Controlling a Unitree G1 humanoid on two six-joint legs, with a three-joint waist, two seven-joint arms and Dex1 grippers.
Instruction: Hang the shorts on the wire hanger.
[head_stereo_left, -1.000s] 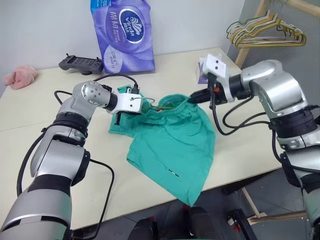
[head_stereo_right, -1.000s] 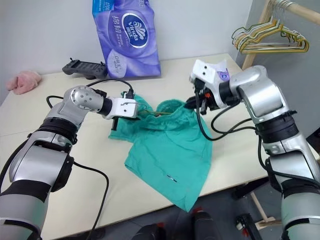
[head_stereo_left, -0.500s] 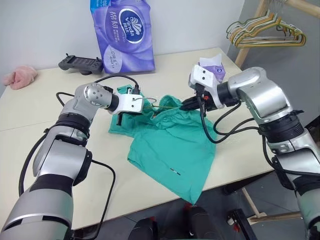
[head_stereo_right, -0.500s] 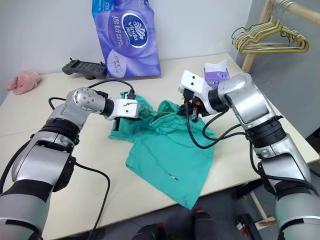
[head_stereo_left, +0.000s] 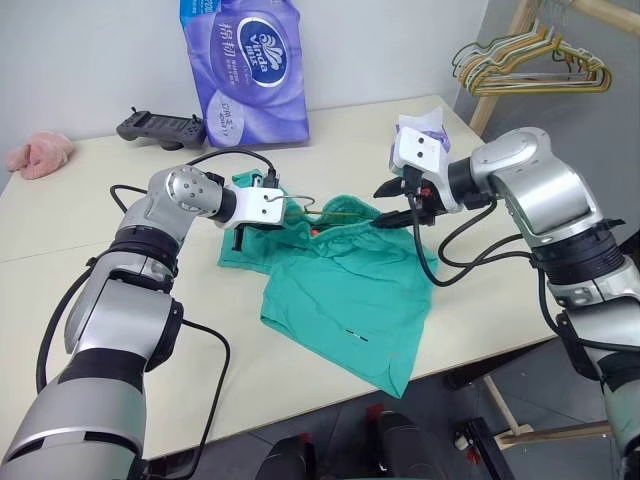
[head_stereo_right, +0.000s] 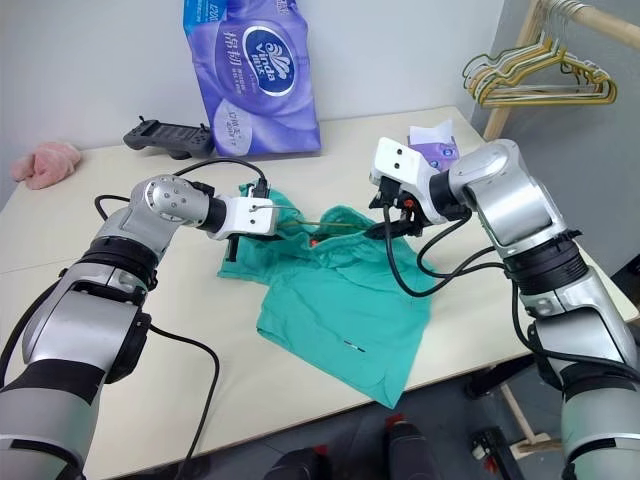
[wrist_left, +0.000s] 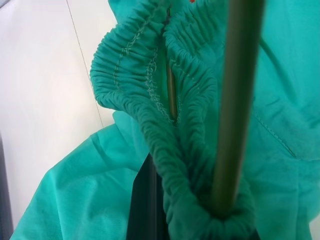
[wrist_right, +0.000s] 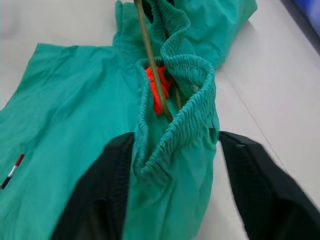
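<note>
The shorts (head_stereo_left: 345, 290), teal-green with a gathered elastic waistband, lie spread on the cream bench (head_stereo_left: 100, 300). One leg hangs slightly over the near edge; the waistband end is bunched and raised toward the middle of the bench. A small dark mark shows on the flat cloth near the front.

The left gripper (head_stereo_left: 238, 238) is at the waistband's left end. Its fingers are closed together; the left wrist view shows gathered elastic wrapped round them and a thin rod of the wire hanger (wrist_left: 232, 105) rising through the bunched band. Whether the grip is on wire, cloth or both cannot be told.

The wire hanger (head_stereo_left: 335, 212), thin and olive-grey, runs from the left gripper across toward the right, threaded inside the waistband; a bright orange-red patch (wrist_right: 156, 87) shows inside the opening beside the wire.

The right gripper (head_stereo_left: 398, 204) is at the waistband's right end. Its fingers (wrist_right: 260, 185) are spread wide, one on each side of the raised elastic band, which stands between them unpinched.

Behind the right arm, a small lilac tissue box (head_stereo_left: 425, 125) stands near the bench's right edge. Farther back: a black controller (head_stereo_left: 160, 127), a large purple pack of tissue rolls (head_stereo_left: 245, 65) and a pink cloth lump (head_stereo_left: 40, 155) at far left. Yellow and green hangers (head_stereo_left: 530, 65) hang from a wooden rack at upper right.
</note>
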